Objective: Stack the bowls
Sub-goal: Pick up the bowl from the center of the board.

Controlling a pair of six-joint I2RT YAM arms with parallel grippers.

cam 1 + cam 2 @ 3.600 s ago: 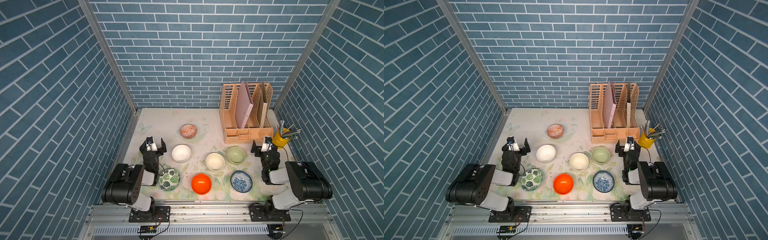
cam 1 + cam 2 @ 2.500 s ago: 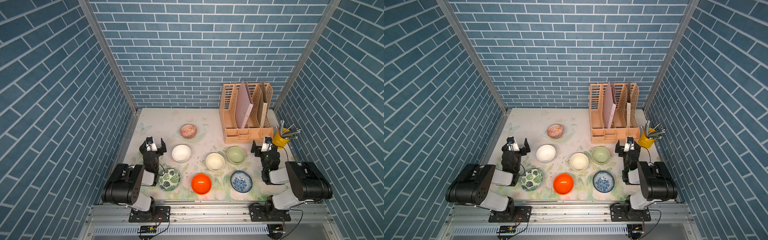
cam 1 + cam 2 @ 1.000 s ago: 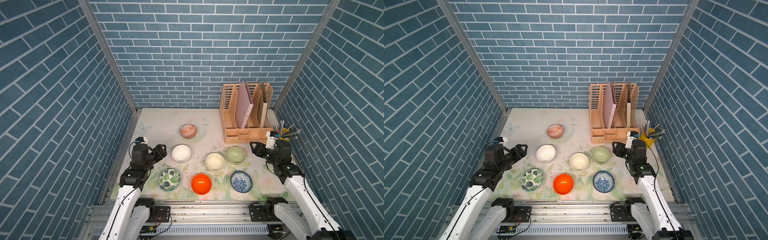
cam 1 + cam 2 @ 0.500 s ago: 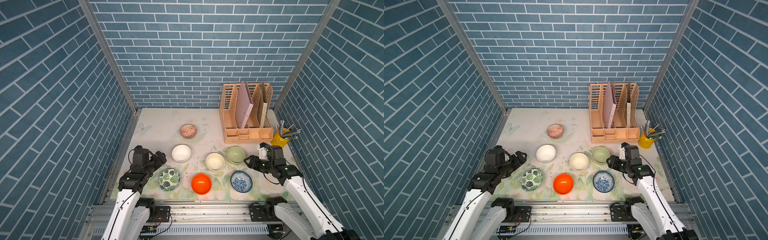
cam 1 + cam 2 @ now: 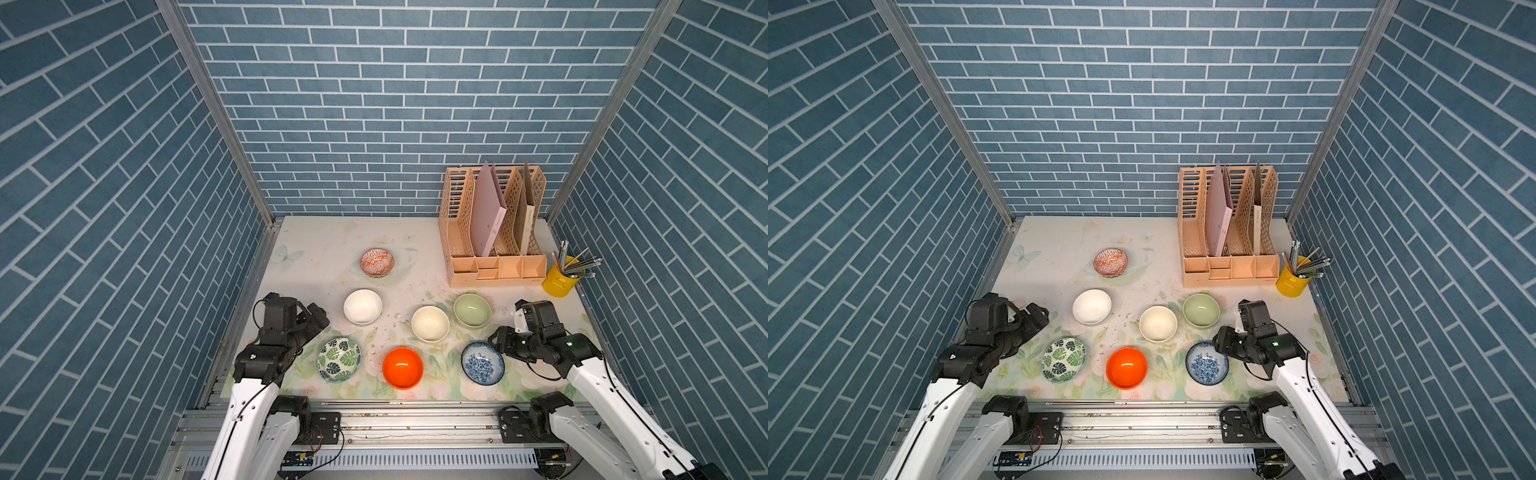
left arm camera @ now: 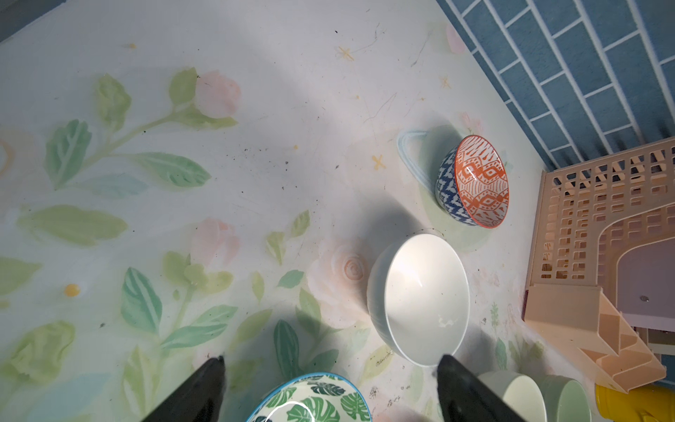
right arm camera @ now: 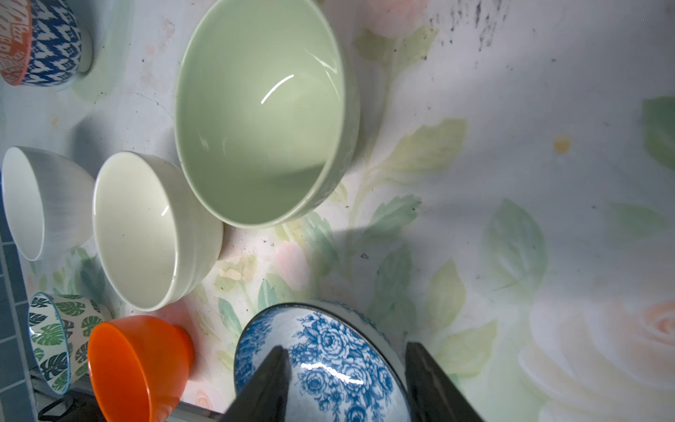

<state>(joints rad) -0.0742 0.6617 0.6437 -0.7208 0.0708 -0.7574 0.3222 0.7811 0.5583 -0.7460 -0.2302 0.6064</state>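
On the floral tabletop (image 5: 316,249): seven bowls stand upright and apart, none set inside another yet.
Toward the back wall: the red-orange patterned bowl (image 5: 377,262) sits alone, well away from both arms.
Middle row: the white bowl (image 5: 363,306), then the cream bowl (image 5: 430,323) and the pale green bowl (image 5: 472,310), those two just beside each other.
Front row: the leaf bowl (image 5: 339,360), the orange bowl (image 5: 402,368) and the blue floral bowl (image 5: 482,363), spaced along the near edge.
Left gripper (image 5: 320,318): it hangs by the left wall, between the leaf bowl and the white bowl, touching neither. From its wrist camera the jaws are spread wide with nothing between them; only the leaf bowl's rim shows below.
Right gripper (image 5: 496,338): it is at the blue floral bowl's rim on the robot's right. From its wrist camera one finger (image 7: 263,383) is over the bowl's inside and the other is outside the wall. The jaws are apart and not pinching.
Back right corner: a peach file rack (image 5: 492,232) holding folders, with a yellow pencil cup (image 5: 561,282) beside it.
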